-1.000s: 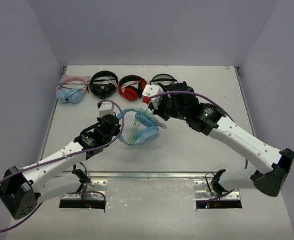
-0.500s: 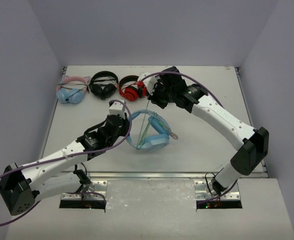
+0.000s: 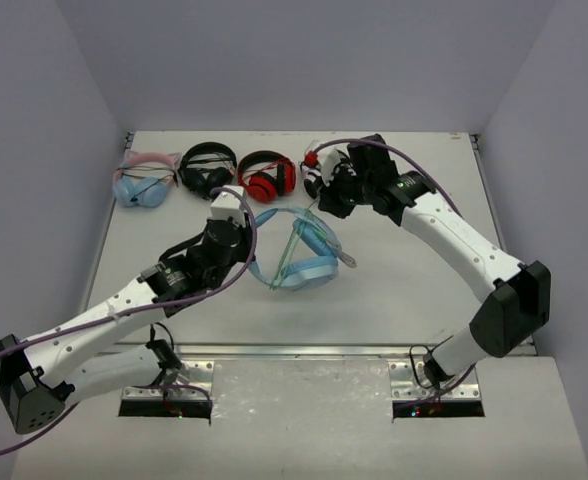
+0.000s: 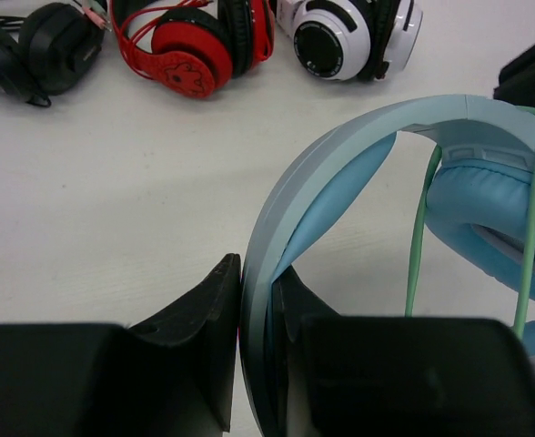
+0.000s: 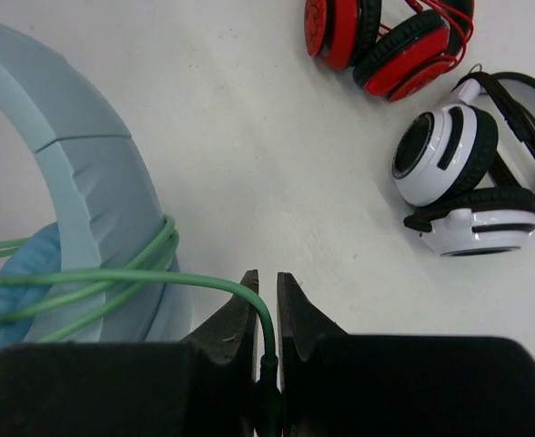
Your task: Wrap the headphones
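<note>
The light-blue headphones (image 3: 296, 268) are held up above mid-table with the headband arching up. My left gripper (image 3: 242, 226) is shut on the headband (image 4: 358, 127); its jaws press both faces of the band near its left end (image 4: 257, 300). A padded blue ear cup (image 4: 486, 209) shows to the right. The pale-green cable (image 5: 158, 276) loops several times round the headband (image 5: 85, 173). My right gripper (image 5: 267, 291), just right of the headband in the top view (image 3: 326, 205), is shut on the cable's plug end, with the cable curving out to the left.
Along the far edge lie a pale-blue pair with a pink cat-ear band (image 3: 144, 182), a black pair (image 3: 207, 167), a red pair (image 3: 266, 175) and a white-and-black pair (image 5: 468, 182), partly under my right arm. Grey walls enclose the table.
My left gripper has pushed the headband farther from the bases and turned the headphones. My right gripper has moved right with the cable end and come down.
</note>
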